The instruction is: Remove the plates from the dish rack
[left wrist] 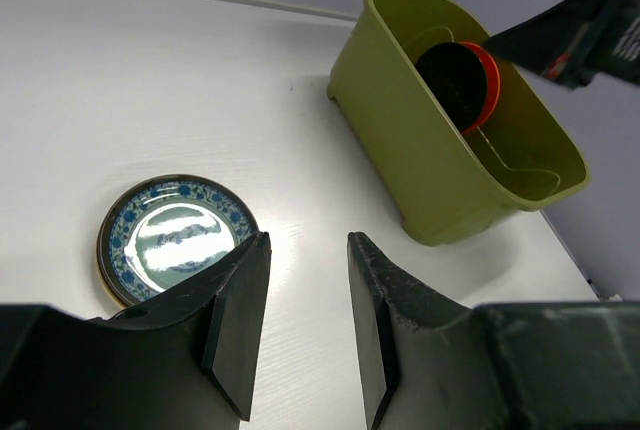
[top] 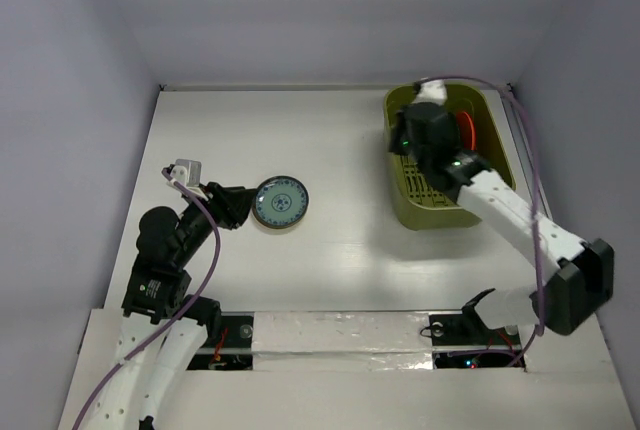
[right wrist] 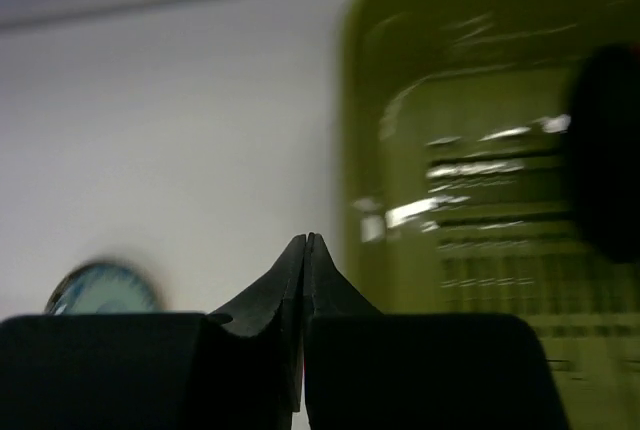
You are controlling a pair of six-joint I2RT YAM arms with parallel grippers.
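Plates stand in the dish rack (left wrist: 420,150): black plate (left wrist: 455,80) and orange-red plate (left wrist: 492,80), right of the pressed-together right end effector (right wrist: 308,245); blue-patterned plate (top: 281,201) lies just right of the spread left end effector (left wrist: 308,245).

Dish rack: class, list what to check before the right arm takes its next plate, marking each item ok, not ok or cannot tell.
1. Right gripper open to grasp: not ok, jaws shut.
2. Plates in rack to take: ok, black plate and orange-red plate stand upright.
3. Left gripper free: ok, open, empty.
4. Table plate apart from rack: ok.
5. Right wrist view sharp: not ok, blurred.
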